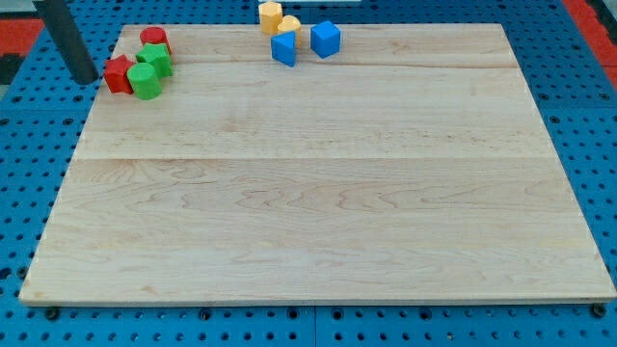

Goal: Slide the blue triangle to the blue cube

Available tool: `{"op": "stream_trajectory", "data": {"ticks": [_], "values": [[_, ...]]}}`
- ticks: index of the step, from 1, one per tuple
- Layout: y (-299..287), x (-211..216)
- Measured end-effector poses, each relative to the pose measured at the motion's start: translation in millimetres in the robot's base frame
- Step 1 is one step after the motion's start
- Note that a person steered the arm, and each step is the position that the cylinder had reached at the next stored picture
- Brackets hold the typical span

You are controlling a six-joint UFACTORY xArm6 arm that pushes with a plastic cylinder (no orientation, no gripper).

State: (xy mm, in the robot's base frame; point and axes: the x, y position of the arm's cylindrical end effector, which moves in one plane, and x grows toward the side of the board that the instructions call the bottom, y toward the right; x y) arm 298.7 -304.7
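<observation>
The blue triangle (284, 47) lies near the view's top edge of the wooden board (318, 193). The blue cube (326, 39) sits just to its right, a small gap between them. My rod comes down at the view's top left; my tip (87, 80) rests off the board's left edge, just left of the red and green blocks and far left of both blue blocks.
Two yellow blocks (271, 15) (289, 26) sit just above the blue triangle. At the top left, a red cylinder (154, 40), a red block (119, 74) and two green blocks (155, 58) (147, 82) huddle together. Blue perforated table surrounds the board.
</observation>
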Motion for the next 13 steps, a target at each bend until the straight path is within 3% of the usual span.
{"op": "stream_trajectory", "data": {"ticks": [1,2,8,9,13], "values": [[29,-94],[37,-107],[37,-81],[39,-107],[151,-106]]}}
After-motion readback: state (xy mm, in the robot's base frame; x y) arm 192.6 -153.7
